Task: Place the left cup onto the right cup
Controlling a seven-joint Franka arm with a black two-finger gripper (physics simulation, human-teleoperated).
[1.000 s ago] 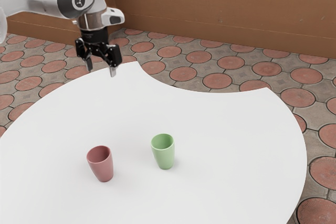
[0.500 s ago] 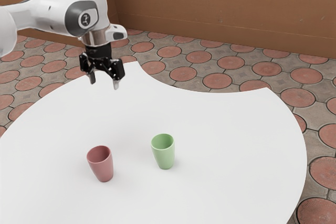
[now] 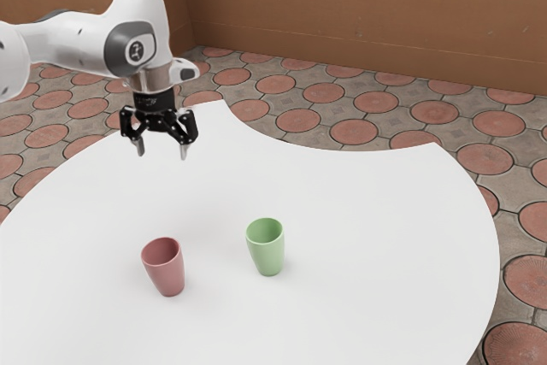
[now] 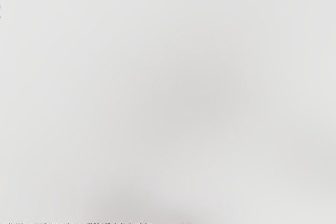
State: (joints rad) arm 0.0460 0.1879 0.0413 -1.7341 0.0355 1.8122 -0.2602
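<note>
Task status: nothing done yet, every step left. Pink cup (image 3: 163,267), upright on the white table (image 3: 359,203) well in from its edges, at the exterior view's left, and taken here for the cup to be moved. Green cup (image 3: 266,246), upright, near the pink one on the exterior view's right and apart from it, with nothing stacked on it. Neither cup is touched or lifted. Gripper (image 3: 161,153): black, two fingers spread wide and pointing down, holding nothing. It hangs above the table's far rim, well apart from both cups and farther back than the pink one. Arm (image 3: 94,36): white, coming in from the exterior view's upper left, elbow bent, wrist turned so the hand faces straight down. The wrist view looks onto plain white tabletop under the hand. Remaining, as I judge it: travel to the pink cup, descend, grip, lift, carry it over the green cup, set it on top, let go.
</note>
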